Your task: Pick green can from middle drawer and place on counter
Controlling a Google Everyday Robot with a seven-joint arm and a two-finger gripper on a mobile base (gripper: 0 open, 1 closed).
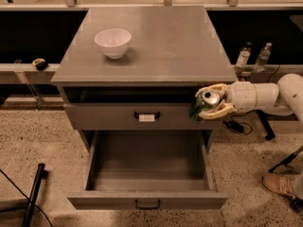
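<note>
My gripper (pixel 202 105) is at the right front corner of the cabinet, just below the counter's edge, shut on the green can (pixel 208 99). The can lies tilted, with its silver top toward the camera. It is held in front of the right end of the upper drawer (pixel 118 116), whose handle bears a white tag. The middle drawer (pixel 94 200) is pulled wide open below, and its inside shows nothing. The counter (pixel 165 41) is the flat grey top above the gripper.
A white bowl (pixel 112 42) stands on the counter's left part. Two clear plastic bottles (pixel 243 56) (pixel 262 55) stand on a ledge to the right, behind my arm (pixel 258 96). A dark stand leg (pixel 33 193) is at lower left, and a shoe (pixel 279 184) at lower right.
</note>
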